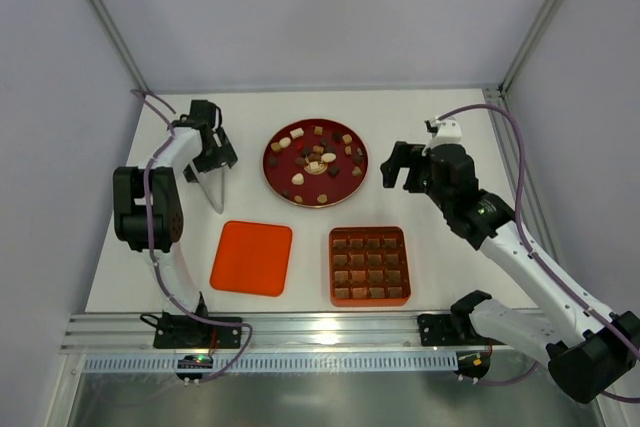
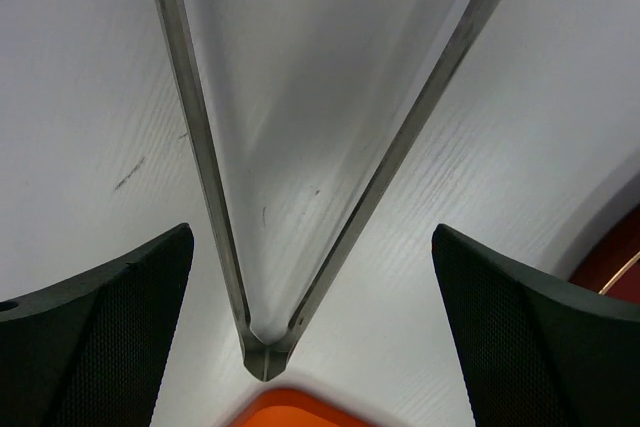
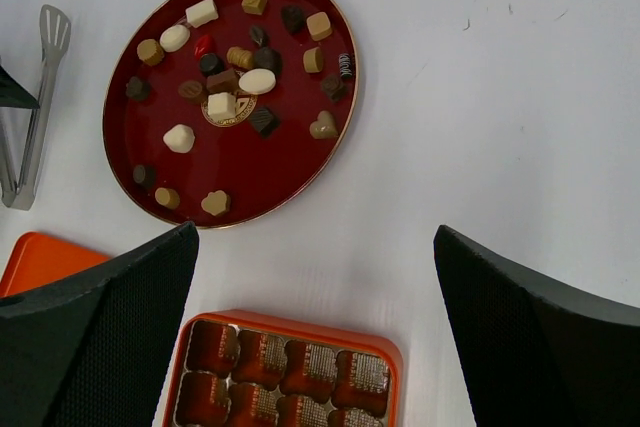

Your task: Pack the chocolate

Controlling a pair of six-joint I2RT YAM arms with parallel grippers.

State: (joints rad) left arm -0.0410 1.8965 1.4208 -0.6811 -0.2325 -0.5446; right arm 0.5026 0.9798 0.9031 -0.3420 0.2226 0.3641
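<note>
Only the left wrist view shows the steel tongs [image 2: 265,352] up close, joined end toward the flat orange lid [image 2: 300,415]. The right wrist view shows the small cream and brown chocolate pieces [image 3: 257,81] scattered on a dark red round plate [image 3: 260,172], their long axes sharing no direction. The left gripper [image 2: 312,237] and right gripper [image 3: 315,232] are spread wide, empty.

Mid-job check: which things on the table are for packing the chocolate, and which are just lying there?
For the job: chocolate on the red plate; gridded tray; flat lid.
Lying about: metal tongs, ungripped below the open left pincer; possibly a tool for later.
</note>
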